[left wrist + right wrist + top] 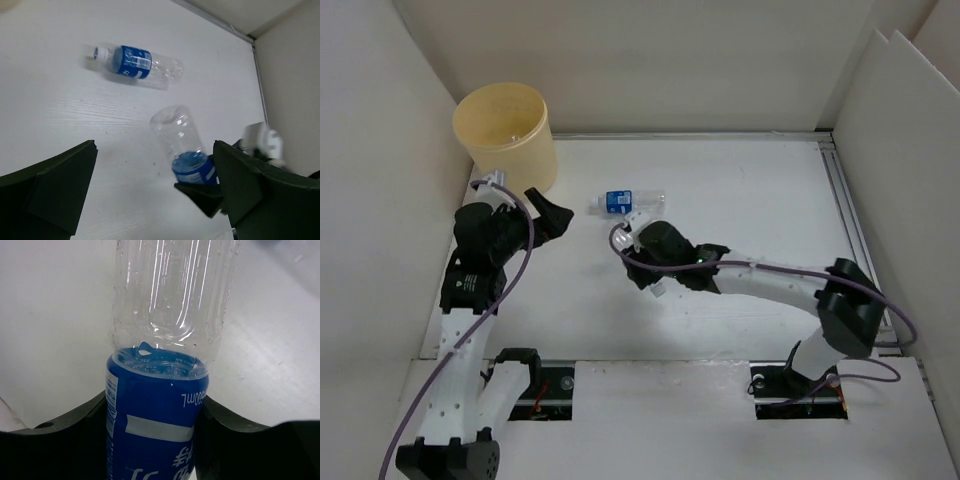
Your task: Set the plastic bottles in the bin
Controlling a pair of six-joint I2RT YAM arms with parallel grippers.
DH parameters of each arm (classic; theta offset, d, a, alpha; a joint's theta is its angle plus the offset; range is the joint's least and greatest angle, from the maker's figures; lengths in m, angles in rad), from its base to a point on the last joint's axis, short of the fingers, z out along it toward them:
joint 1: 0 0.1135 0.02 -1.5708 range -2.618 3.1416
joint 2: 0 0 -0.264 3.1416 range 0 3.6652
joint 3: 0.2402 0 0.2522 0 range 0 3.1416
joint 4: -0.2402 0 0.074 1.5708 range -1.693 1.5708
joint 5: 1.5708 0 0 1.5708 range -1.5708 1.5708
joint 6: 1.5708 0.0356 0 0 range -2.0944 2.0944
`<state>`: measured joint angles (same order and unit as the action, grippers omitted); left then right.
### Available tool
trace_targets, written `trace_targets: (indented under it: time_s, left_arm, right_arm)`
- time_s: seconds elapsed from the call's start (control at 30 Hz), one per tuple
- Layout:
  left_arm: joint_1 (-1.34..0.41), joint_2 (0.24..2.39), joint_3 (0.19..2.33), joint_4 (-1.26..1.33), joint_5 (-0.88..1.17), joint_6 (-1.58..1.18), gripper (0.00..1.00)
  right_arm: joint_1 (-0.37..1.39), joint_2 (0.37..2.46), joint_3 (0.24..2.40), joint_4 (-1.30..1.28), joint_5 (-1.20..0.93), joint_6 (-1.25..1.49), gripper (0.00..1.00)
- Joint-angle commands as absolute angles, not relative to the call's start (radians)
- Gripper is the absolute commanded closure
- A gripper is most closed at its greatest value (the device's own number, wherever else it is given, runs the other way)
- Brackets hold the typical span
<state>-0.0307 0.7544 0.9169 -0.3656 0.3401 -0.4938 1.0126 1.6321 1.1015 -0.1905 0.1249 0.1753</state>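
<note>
Plastic bottle (165,315) with a blue label is grasped at the label by the right hand (152,410), tilted over the desk (750,200). A second bottle (625,200) lies on its side near the bin (520,150). The left hand (548,215) hangs released beside the bin.

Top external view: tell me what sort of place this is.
Probably a robot test cell: a white table walled by plain white panels, a left arm and right arm bolted at its near edge, and a yellow bin and plastic bottles as props.
</note>
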Motion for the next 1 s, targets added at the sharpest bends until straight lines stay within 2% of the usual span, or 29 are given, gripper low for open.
trace_targets:
  time_s: [0.0,0.1,0.27,0.37,0.63,0.93,0.97]
  left_arm:
    - [-0.029,0.787,0.893,-0.170,0.521,-0.518,0.00]
    - [-0.046,0.850,0.884,-0.101,0.580,-0.560,0.00]
    - [-0.308,0.998,0.966,-0.043,0.395,-0.580,0.00]
    - [-0.362,1.031,0.979,0.015,0.383,-0.638,0.00]
    - [-0.410,1.131,0.997,0.081,0.258,-0.670,0.00]
    - [-0.428,1.227,0.986,0.192,0.272,-0.729,0.00]
    - [-0.428,1.227,0.974,0.216,0.272,-0.729,0.04]
  right_arm:
    - [0.959,1.490,1.106,-0.107,0.118,0.088,1.00]
    - [0.890,1.480,1.143,-0.135,0.051,0.061,1.00]
    - [0.871,1.514,1.258,-0.217,0.050,0.041,1.00]
    - [0.862,1.548,1.333,-0.256,0.066,0.041,1.00]
    - [0.880,1.485,1.260,-0.172,-0.014,0.051,1.00]
    - [0.893,1.425,1.144,0.046,-0.167,0.044,1.00]
    - [0.893,1.425,1.144,0.046,-0.178,0.044,1.00]
